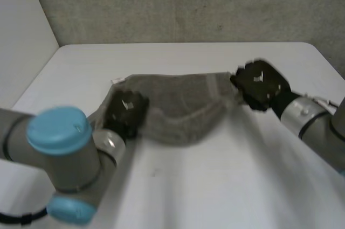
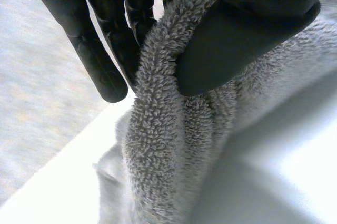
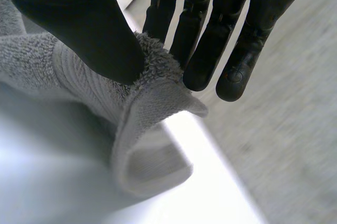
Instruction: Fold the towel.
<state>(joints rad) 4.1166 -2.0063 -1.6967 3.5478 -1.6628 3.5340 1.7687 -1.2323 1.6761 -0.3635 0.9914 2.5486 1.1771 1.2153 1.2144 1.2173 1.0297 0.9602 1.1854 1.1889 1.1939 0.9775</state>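
A grey terry towel lies with its far part on the white table, its near side held up between my two hands, sagging in the middle. My left hand holds its left end; in the left wrist view the thumb pinches the towel's thick edge against the fingers. My right hand holds the right end; in the right wrist view its thumb presses a towel corner against the fingers.
A grey wall stands behind the table's far edge. The table's left edge runs beside my left arm. My right arm comes in from the right.
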